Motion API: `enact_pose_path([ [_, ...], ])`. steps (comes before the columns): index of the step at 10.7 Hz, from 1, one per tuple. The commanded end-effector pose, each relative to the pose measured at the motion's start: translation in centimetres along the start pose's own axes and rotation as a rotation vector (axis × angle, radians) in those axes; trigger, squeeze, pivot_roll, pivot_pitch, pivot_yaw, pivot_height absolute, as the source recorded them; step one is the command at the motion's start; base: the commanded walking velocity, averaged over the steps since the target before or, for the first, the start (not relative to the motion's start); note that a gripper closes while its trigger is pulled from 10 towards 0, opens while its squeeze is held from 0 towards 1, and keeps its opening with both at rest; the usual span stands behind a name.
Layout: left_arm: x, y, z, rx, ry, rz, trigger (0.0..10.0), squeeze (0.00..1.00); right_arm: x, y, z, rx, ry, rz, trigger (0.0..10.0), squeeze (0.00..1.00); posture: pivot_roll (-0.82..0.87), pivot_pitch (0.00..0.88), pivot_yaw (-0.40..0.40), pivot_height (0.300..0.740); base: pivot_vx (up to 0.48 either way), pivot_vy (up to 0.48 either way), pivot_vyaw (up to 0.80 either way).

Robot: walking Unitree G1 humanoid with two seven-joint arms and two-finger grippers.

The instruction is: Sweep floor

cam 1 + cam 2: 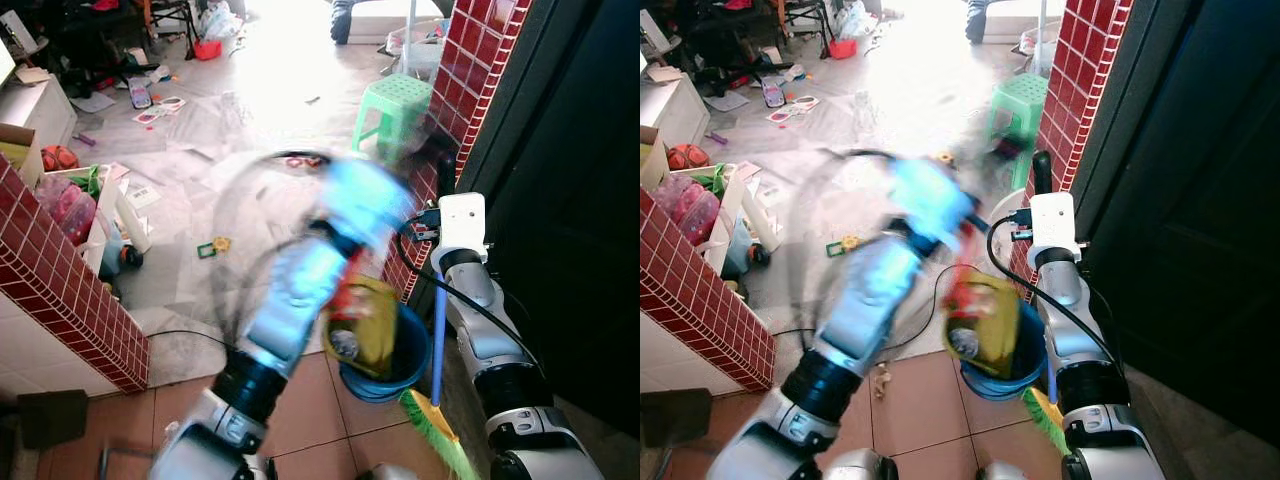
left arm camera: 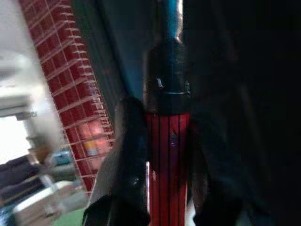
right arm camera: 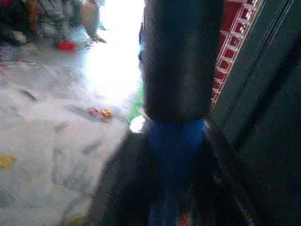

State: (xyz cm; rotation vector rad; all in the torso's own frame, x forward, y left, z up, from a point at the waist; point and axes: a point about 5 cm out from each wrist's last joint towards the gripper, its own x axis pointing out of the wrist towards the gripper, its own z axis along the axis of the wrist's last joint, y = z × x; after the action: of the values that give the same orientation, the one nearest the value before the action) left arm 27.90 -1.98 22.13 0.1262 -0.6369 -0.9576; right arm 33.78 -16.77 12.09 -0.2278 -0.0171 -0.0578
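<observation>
Broom [image 1: 438,350]: blue shaft, green bristles, standing beside the brick pillar [image 1: 470,90].
Left gripper [image 2: 164,155]: closed around the dustpan's red-ribbed grip, the black collar just beyond its fingers.
Right gripper [image 3: 176,155]: fingers flank the blue shaft; closed on it, by appearance.
Blue bucket [image 1: 395,360]: just beside the shaft, below both grippers.
Risk: left arm is motion-blurred; a fast swing could topple the bucket or strike the pillar.

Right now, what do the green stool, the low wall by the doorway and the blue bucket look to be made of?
Green stool: moulded plastic by its look, with a perforated grid seat and one uniform matte colour. Low wall: glossy red brick-pattern tiles with pale grout lines, on a white base. Blue bucket: probably smooth plastic; blur leaves it uncertain.
</observation>
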Motion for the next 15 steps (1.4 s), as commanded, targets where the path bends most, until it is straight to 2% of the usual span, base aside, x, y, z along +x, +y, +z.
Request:
enact_pose_path([
  [1,1.1,-2.8,1.0,0.045,-0.027,-0.277,10.0,0.00,0.7,0.0,1.7,0.015,-0.065,-0.013,10.0,0.00,-0.04,0.000,0.024,0.740,0.000,0.000,0.00],
  [2,1.1,-3.2,1.1,0.077,-0.023,-0.343,10.0,0.00,0.7,0.0,1.8,0.015,-0.065,-0.015,10.0,0.00,-0.04,0.000,0.024,0.740,0.000,0.000,0.00],
  [3,1.2,-3.7,1.5,0.158,-0.017,-0.479,10.0,0.00,0.8,-0.1,1.8,0.015,-0.065,-0.017,10.0,0.00,-0.04,0.000,0.024,0.740,0.000,0.000,0.00],
  [4,1.3,-3.7,1.8,0.212,-0.023,-0.511,10.0,0.00,0.8,-0.1,1.8,0.015,-0.065,-0.016,10.0,0.00,-0.04,0.000,0.022,0.740,0.000,0.000,0.00],
  [6,1.6,-3.3,2.6,0.259,-0.050,-0.508,10.0,0.00,0.8,0.0,1.7,0.016,-0.062,-0.012,10.0,0.00,-0.04,0.000,0.017,0.740,0.000,0.000,0.00],
  [7,1.8,-3.0,3.1,0.247,-0.066,-0.483,10.0,0.00,0.9,0.1,1.7,0.016,-0.061,-0.011,10.0,0.00,-0.04,0.000,0.017,0.740,0.000,0.000,0.00],
  [8,2.4,-2.3,4.1,0.232,-0.097,-0.421,10.0,0.00,1.0,0.2,1.7,0.017,-0.059,-0.008,10.0,0.00,-0.03,0.000,0.013,0.740,0.000,0.000,0.00],
  [10,3.5,0.9,5.8,0.217,-0.146,-0.244,10.0,0.00,1.2,0.3,1.8,0.020,-0.060,-0.008,10.0,0.00,-0.03,0.000,0.015,0.740,0.000,0.000,0.00],
  [11,3.5,1.8,6.6,0.248,-0.158,-0.230,10.0,0.00,1.2,0.2,1.7,0.020,-0.058,-0.010,10.0,0.00,-0.03,0.000,0.013,0.740,0.000,0.000,0.00],
  [12,3.6,3.1,7.3,0.238,-0.171,-0.142,10.0,0.00,1.2,0.2,1.6,0.020,-0.057,-0.011,10.0,0.00,-0.03,0.000,0.013,0.740,0.000,0.000,0.00],
  [13,3.1,6.1,8.2,0.266,-0.189,0.053,10.0,0.00,1.1,0.2,1.6,0.019,-0.057,-0.012,10.0,0.00,-0.03,0.000,0.015,0.740,0.000,0.000,0.00],
  [14,1.6,10.3,10.2,0.349,-0.208,0.287,10.0,0.00,1.0,0.1,1.5,0.019,-0.054,-0.012,10.0,0.00,-0.02,0.000,0.011,0.740,0.000,0.000,0.00],
  [15,0.6,11.7,10.7,0.377,-0.203,0.374,10.0,0.00,0.9,0.2,1.3,0.019,-0.049,-0.007,10.0,0.00,-0.02,0.000,0.010,0.740,0.000,0.000,0.00],
])
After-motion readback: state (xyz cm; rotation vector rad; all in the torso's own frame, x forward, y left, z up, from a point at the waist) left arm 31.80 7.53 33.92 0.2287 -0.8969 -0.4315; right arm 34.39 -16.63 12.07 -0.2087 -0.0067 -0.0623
